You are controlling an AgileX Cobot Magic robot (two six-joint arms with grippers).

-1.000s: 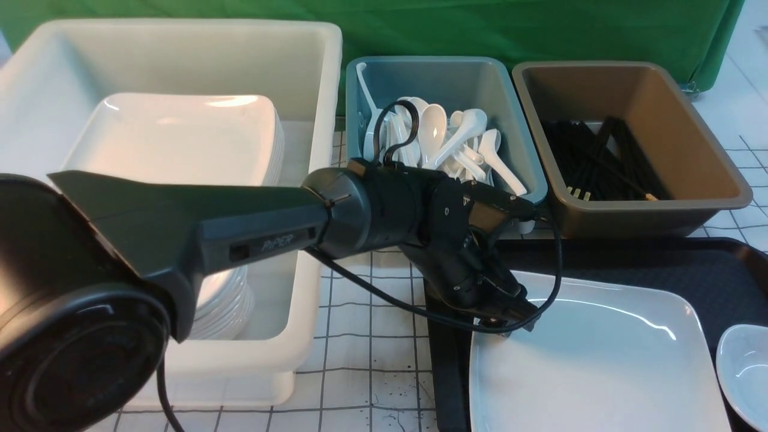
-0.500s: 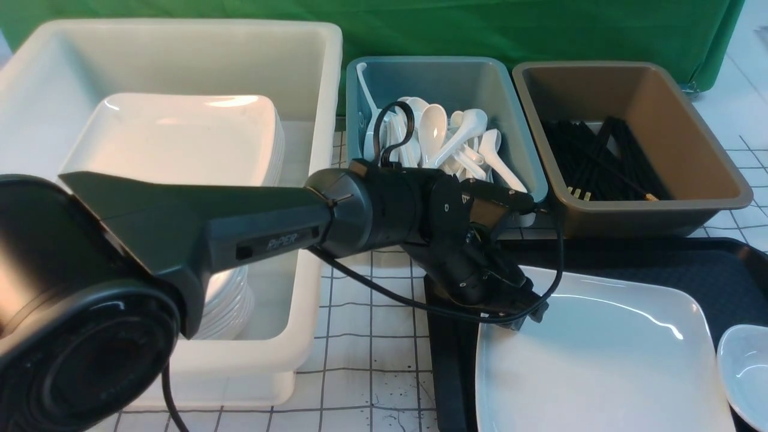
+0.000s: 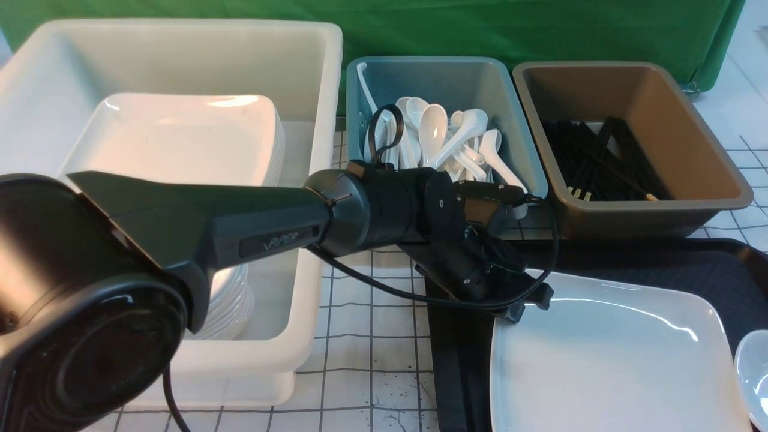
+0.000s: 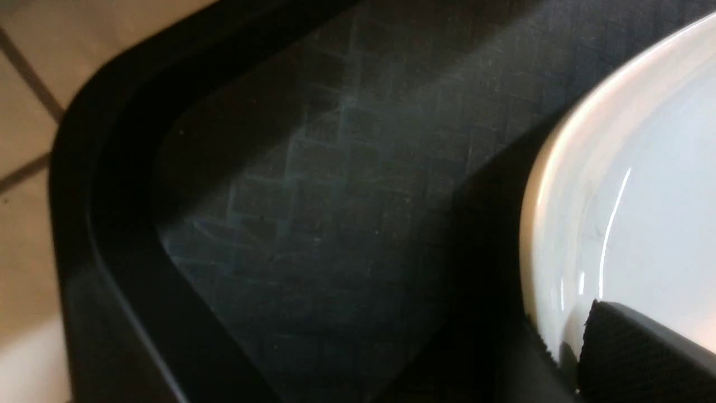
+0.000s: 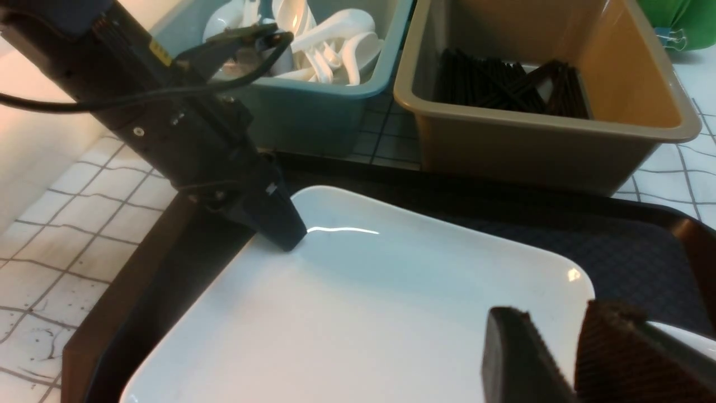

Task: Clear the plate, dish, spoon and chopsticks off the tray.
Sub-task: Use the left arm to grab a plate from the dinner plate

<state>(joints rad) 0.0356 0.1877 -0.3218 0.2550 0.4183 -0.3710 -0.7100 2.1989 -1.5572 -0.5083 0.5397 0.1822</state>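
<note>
We caught the left gripper [image 3: 528, 305] pinching the far left corner of the plate [image 3: 612, 360], one finger on top of the rim and the other seemingly under it. The plate lay on the left part of the tray [image 3: 660, 264], and the dish [image 3: 757, 366] sat just beside it on the right. The right gripper [image 5: 554, 313] hung over the plate's right side, its jaws partly spread with nothing between them. Neither the spoon nor the chopsticks showed on the visible part of the tray. We could not tell whether they had joined the spoons [image 3: 456, 141] in the teal tub [image 3: 444, 78] and the black sticks [image 3: 600, 162] in the brown tub [image 3: 648, 90]. The white tub [image 3: 180, 54] held stacked plates [image 3: 174, 138]. We judged that at least the plate and dish remained to clear.
</note>
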